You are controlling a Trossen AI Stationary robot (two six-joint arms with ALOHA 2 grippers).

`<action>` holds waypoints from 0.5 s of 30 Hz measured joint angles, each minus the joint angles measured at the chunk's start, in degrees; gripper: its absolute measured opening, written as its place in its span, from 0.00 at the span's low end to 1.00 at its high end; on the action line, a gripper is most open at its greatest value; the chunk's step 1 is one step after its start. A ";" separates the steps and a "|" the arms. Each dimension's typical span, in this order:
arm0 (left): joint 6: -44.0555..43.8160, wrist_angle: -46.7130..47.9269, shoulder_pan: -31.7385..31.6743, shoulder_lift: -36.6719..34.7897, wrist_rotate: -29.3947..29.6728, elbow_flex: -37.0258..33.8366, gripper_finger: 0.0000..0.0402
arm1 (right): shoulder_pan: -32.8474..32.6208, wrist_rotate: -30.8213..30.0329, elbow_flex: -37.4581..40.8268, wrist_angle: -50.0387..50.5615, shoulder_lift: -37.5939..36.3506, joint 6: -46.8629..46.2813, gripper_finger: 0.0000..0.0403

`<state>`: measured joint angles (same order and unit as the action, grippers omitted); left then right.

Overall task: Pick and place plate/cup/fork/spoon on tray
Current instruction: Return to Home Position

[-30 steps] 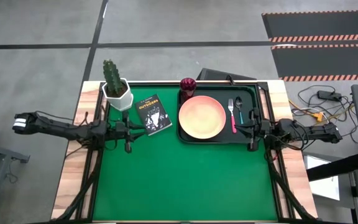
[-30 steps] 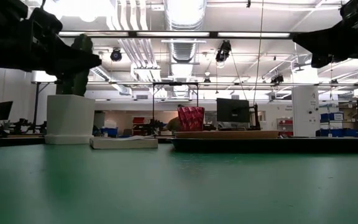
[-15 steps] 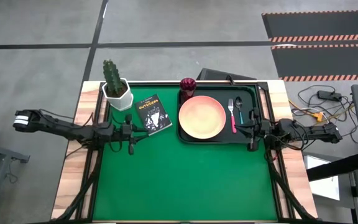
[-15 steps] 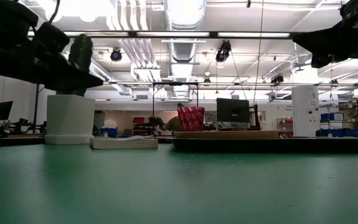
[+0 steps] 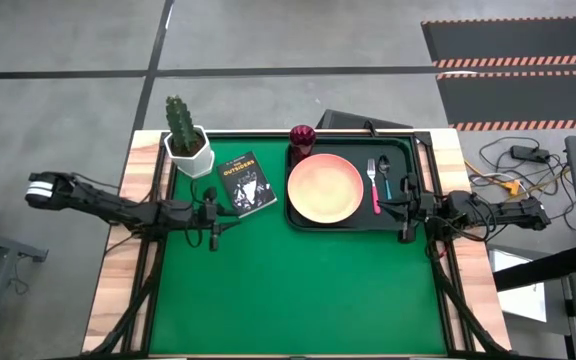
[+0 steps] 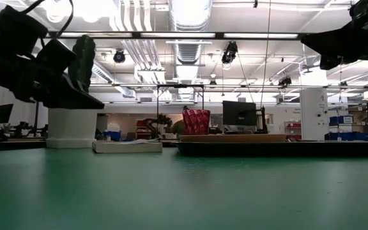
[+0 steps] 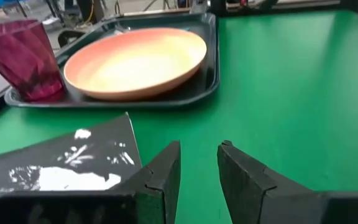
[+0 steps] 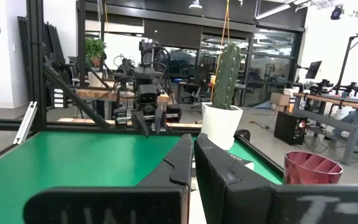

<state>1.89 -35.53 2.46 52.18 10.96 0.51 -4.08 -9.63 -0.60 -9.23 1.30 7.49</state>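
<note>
The salmon plate (image 5: pixel 325 188) lies on the left part of the dark tray (image 5: pixel 400 165) at the far right. The dark red cup (image 5: pixel 302 135) stands at the tray's far left corner. The pink-handled fork (image 5: pixel 373 182) and the teal-handled spoon (image 5: pixel 385 178) lie side by side right of the plate. My left gripper (image 5: pixel 230 214) hovers left of the tray beside the book, slightly open and empty; it also shows in the left wrist view (image 7: pixel 199 152). My right gripper (image 5: pixel 386 207) hovers at the tray's near right corner, shut and empty; it also shows in the right wrist view (image 8: pixel 194 146).
A small black book (image 5: pixel 246 183) lies left of the tray. A cactus in a white pot (image 5: pixel 188 145) stands at the far left corner. The green mat's near half (image 5: pixel 298 290) is bare.
My left gripper has gone a little toward the table's right edge, closer to the book and tray. The tableware and my right gripper have kept still.
</note>
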 joint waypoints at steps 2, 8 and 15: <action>0.00 0.00 0.00 1.13 0.00 0.00 0.22 | 0.00 0.00 0.00 -0.02 0.00 0.00 0.02; 0.02 0.01 0.00 4.26 0.00 0.00 0.22 | 0.00 0.00 0.02 0.00 0.00 0.00 0.02; 0.01 0.00 0.00 7.49 0.00 0.00 0.22 | -0.01 0.00 0.02 0.00 0.00 0.00 0.02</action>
<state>1.90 -35.53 2.46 59.68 10.96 0.51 -4.09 -9.63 -0.58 -9.23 1.30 7.49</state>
